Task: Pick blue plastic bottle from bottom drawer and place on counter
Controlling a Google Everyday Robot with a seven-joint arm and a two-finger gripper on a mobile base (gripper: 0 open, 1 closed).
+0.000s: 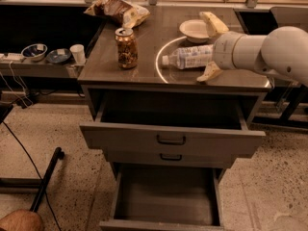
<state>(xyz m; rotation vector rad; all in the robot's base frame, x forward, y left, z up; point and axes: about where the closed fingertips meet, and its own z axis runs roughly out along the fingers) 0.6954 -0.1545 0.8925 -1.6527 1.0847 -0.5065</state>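
- Plainly, your gripper (pixel 202 47) hung over the right side of the counter (pixel 106 64). Its jaws were spread wide, one finger behind the bottle (pixel 190 57) and one in front, pinching nothing.
- The bottle lay on its side inside the white ring (pixel 160 66), with its cap pointing left toward the can (pixel 127 47). The bottom drawer (pixel 163 223) stood open and showed nothing inside.
- You risked rolling the bottle. Lying on its side, it would trundle if a finger brushed it on withdrawal, perhaps into the bowl (pixel 195 30) or toward the front edge.
- No writing on the bottle's label or on the can could be read.
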